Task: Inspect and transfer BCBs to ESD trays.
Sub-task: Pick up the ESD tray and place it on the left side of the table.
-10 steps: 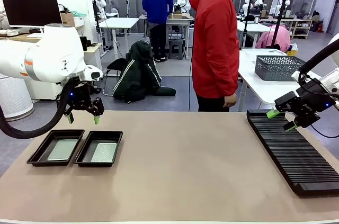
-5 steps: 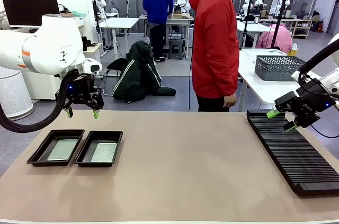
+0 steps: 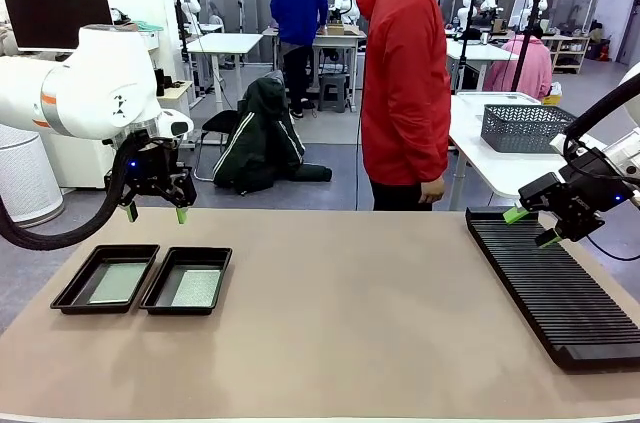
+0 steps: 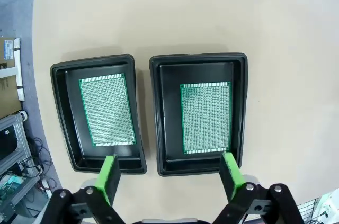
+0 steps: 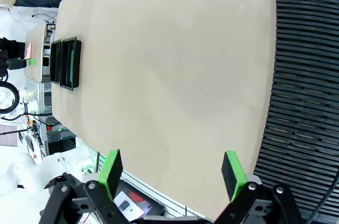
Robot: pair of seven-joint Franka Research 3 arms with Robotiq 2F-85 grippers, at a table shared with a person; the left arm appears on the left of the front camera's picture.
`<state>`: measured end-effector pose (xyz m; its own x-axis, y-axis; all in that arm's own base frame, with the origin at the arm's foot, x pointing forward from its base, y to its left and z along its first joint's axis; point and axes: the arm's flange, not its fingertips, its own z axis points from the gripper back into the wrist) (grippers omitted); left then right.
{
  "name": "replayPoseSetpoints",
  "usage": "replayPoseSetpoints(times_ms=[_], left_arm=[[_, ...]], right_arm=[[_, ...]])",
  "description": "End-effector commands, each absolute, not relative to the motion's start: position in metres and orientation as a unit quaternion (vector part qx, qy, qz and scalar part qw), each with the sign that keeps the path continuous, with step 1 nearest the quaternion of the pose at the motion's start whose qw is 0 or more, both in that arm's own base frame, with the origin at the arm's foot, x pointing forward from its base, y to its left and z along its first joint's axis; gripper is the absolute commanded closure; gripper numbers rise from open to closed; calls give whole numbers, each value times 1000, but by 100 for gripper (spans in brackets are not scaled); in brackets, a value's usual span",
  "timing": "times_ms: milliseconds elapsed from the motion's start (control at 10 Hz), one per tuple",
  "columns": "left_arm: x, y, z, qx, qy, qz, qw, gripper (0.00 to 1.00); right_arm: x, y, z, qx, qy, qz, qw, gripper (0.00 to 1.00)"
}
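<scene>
Two black ESD trays sit side by side at the table's left front: one tray (image 3: 82, 292) (image 4: 66, 113) and its neighbour (image 3: 160, 288) (image 4: 241, 102). A pale green BCB lies flat in each, one board (image 3: 117, 283) (image 4: 107, 109) and the other (image 3: 196, 288) (image 4: 206, 118). My left gripper (image 3: 154, 212) (image 4: 170, 173) hangs open well above the trays, nothing between its fingers. My right gripper (image 3: 531, 226) (image 5: 173, 173) is open and empty over the far end of the ribbed rack.
A long black ribbed rack (image 3: 550, 288) (image 5: 304, 75) lies along the table's right side. A person in a red jacket (image 3: 406, 83) stands at the far edge. A dark mesh basket (image 3: 525, 127) rests on a white table behind.
My left gripper has risen and drifted slightly left above the trays over the last second, then held still. The right arm, boards and trays have not moved.
</scene>
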<state>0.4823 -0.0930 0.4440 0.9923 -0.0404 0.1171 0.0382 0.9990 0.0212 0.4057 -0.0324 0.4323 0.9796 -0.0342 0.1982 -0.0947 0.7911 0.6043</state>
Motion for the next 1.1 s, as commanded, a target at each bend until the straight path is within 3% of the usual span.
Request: replayPoseSetpoints(times_ms=[0, 1000], left_arm=[[483, -92, 444, 9, -61, -19, 998, 0], [483, -92, 444, 9, -61, -19, 998, 0]], right_arm=[[405, -30, 435, 325, -99, 5, 941, 0], [405, -30, 435, 325, -99, 5, 941, 0]])
